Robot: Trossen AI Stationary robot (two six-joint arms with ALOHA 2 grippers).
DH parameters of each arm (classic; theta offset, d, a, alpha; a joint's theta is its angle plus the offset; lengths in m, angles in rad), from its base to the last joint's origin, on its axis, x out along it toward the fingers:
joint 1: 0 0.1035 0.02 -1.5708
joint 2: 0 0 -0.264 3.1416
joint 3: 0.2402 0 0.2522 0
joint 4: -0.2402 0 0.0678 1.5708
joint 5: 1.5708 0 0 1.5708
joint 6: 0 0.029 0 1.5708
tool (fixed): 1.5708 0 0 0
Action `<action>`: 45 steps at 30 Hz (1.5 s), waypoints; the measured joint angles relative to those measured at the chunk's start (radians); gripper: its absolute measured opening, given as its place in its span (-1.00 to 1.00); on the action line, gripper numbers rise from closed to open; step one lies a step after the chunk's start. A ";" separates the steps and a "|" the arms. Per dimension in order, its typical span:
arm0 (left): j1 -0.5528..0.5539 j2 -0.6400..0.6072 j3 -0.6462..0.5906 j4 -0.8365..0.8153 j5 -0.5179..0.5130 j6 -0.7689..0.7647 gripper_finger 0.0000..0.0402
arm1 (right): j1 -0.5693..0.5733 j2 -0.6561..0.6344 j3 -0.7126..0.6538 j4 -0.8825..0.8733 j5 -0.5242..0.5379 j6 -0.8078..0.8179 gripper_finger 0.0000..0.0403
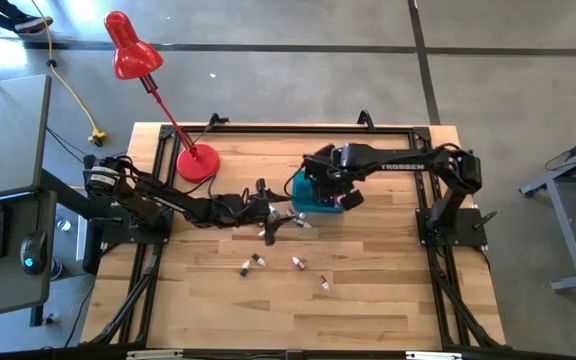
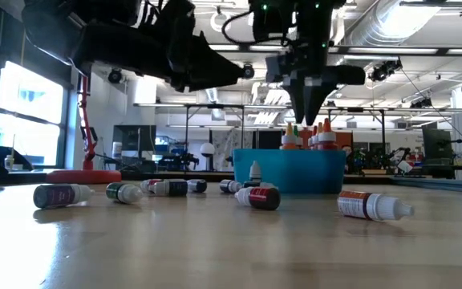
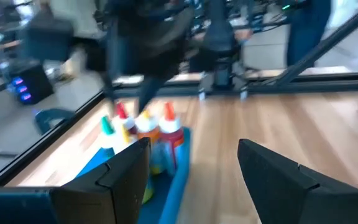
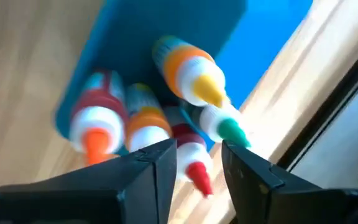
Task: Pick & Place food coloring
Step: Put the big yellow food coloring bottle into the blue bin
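1. The blue bin [image 1: 313, 196] sits near the middle of the wooden table [image 1: 368, 290], and upright food coloring bottles [image 2: 307, 136] stand packed inside it, their orange, red, yellow and green tips poking above the rim.
2. The right gripper [image 4: 197, 163] hangs directly over the bin, fingers narrowly parted with nothing between them, tips just above the bottle caps.
3. The left gripper [image 3: 194, 168] hovers just beside the bin on the side nearer the red lamp [image 1: 158, 100], fingers spread wide and empty.
4. More small bottles [image 2: 159, 191] lie on their sides on the table beside and in front of the bin; one white-capped bottle [image 2: 373, 206] lies apart in front of the bin.
5. In front of the bin the table is mostly bare out to its front edge.
6. The bin's floor and the lower parts of the standing bottles are hidden by its wall in the low view; the left wrist view is smeared, so labels cannot be read.
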 joint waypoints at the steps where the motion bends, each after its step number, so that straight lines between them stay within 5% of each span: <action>1: 0.000 0.000 0.000 -0.014 -0.021 -0.003 0.19 | 0.014 -0.008 0.000 -0.010 0.005 0.006 -0.41; 6: 0.000 0.000 0.000 -0.061 -0.087 -0.011 0.04 | 0.087 -0.047 0.000 -0.058 0.051 0.077 -0.53; 12: 0.007 0.000 0.030 -0.087 -0.081 -0.012 -0.44 | 0.175 -0.140 0.006 -0.083 0.161 0.252 -0.85; 16: 0.041 0.003 0.111 -0.255 -0.050 -0.068 -0.88 | 0.198 -0.242 0.002 -0.117 0.110 0.488 -0.97; 19: 0.082 0.018 0.201 -0.418 0.016 -0.149 -0.93 | 0.199 -0.346 -0.068 -0.075 0.110 0.683 -0.95; 25: 0.184 0.054 0.373 -0.778 0.135 -0.173 -0.97 | 0.219 -0.595 -0.428 0.321 0.072 0.794 -0.98; 35: 0.242 0.261 0.499 -0.774 0.181 -0.164 -1.00 | 0.248 -0.828 -1.009 1.248 0.213 0.633 -0.99; 45: 0.277 0.422 0.665 -0.821 0.179 -0.188 -1.00 | 0.244 -0.876 -1.150 1.404 0.223 0.579 -0.99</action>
